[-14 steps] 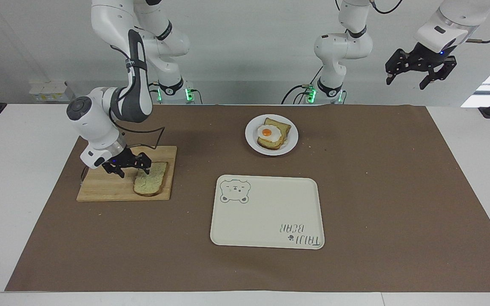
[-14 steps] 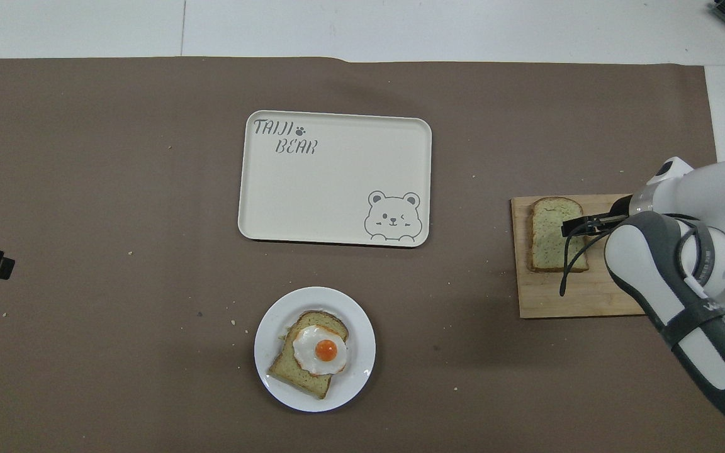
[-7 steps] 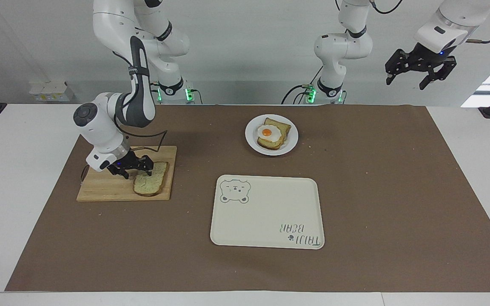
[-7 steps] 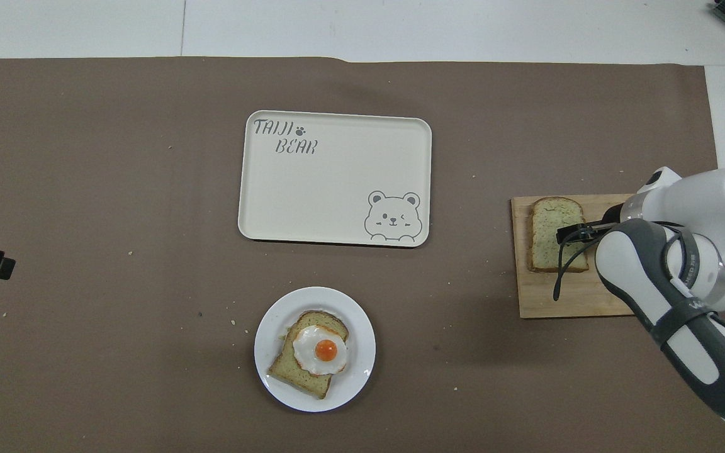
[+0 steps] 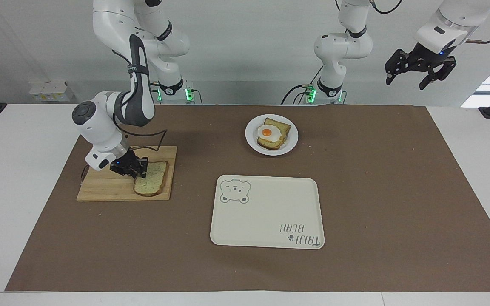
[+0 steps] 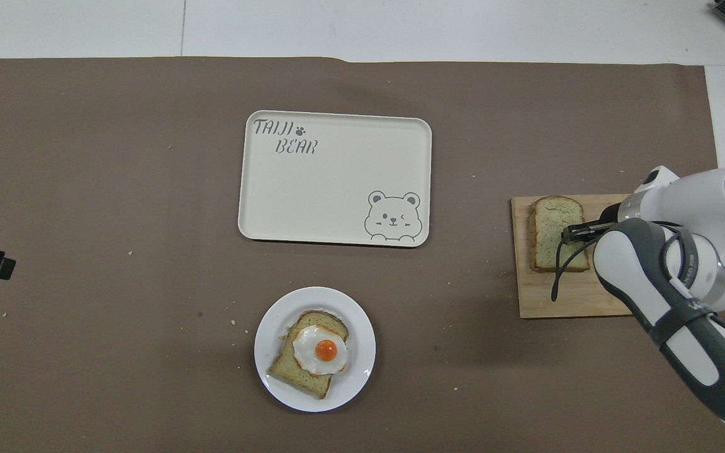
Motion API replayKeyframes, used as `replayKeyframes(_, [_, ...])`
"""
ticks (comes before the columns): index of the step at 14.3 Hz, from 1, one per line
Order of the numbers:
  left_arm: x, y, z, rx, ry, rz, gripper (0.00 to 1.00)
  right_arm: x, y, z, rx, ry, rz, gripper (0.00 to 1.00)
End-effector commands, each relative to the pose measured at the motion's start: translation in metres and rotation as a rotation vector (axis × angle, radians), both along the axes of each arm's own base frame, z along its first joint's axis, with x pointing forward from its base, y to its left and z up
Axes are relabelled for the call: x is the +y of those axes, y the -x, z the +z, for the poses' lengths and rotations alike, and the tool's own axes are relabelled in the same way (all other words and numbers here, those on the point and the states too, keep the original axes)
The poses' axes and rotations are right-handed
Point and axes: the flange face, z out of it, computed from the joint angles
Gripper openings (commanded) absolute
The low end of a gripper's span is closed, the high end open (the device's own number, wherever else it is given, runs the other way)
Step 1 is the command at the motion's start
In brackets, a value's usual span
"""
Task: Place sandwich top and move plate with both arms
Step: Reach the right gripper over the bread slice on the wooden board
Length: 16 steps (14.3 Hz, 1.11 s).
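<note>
Bread is the thing in play: the sandwich top [image 5: 150, 179], a plain speckled slice with a brown crust, lies flat on a wooden cutting board [image 5: 113, 189] toward the right arm's end of the surface [image 5: 381, 178], its rounded end pointing away from the robots. The right end effector [image 5: 136, 168] is down at the slice's edge, on the side nearest the board's middle, with the right arm [image 5: 113, 114] bent low over the board. Its fingers look drawn in around the crust edge, though whether they actually clamp the bread cannot be told. In the overhead view the same end effector [image 6: 573, 234] shows as a dark tip over the slice [image 6: 551, 233], with a black cable looping down across the board [image 6: 564, 296].

The plate [image 5: 289, 142] sits near the robots around the middle of the surface, well apart from the board. On it rests a bread slice with a fried egg [image 5: 269, 133], the yolk upward. The cream tray [image 5: 270, 221] with the bear print lies farther from the robots than the plate, just clear of it and bare.

The left end effector [image 5: 413, 78] hangs high in the air over the left arm's end of the surface, fingers spread wide and holding nothing; that arm waits. Scattered crumbs dot the brown mat.
</note>
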Motion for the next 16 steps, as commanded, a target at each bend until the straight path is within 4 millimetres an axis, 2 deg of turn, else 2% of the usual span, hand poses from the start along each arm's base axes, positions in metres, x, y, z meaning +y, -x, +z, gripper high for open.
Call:
replayKeyframes(1, [0.000, 0.008, 0.000, 0.000, -0.008, 0.010, 1.00, 0.000, 0.002, -0.007, 0.001, -0.012, -0.005, 0.00])
replayKeyframes(5, [-0.001, 0.010, 0.000, 0.001, -0.006, 0.009, 1.00, 0.000, -0.001, -0.004, 0.000, -0.012, -0.004, 0.00])
replayKeyframes(8, [-0.006, 0.013, 0.000, 0.002, -0.006, -0.002, 1.00, 0.001, -0.006, 0.015, -0.009, -0.018, 0.004, 0.00])
replayKeyframes(12, [-0.007, 0.013, -0.001, 0.004, -0.006, -0.002, 1.00, 0.003, -0.018, 0.073, 0.021, -0.046, 0.029, 0.00])
replayKeyframes(16, [-0.006, 0.012, -0.001, 0.002, -0.006, -0.001, 1.00, 0.006, -0.022, 0.115, 0.070, -0.070, 0.065, 0.00])
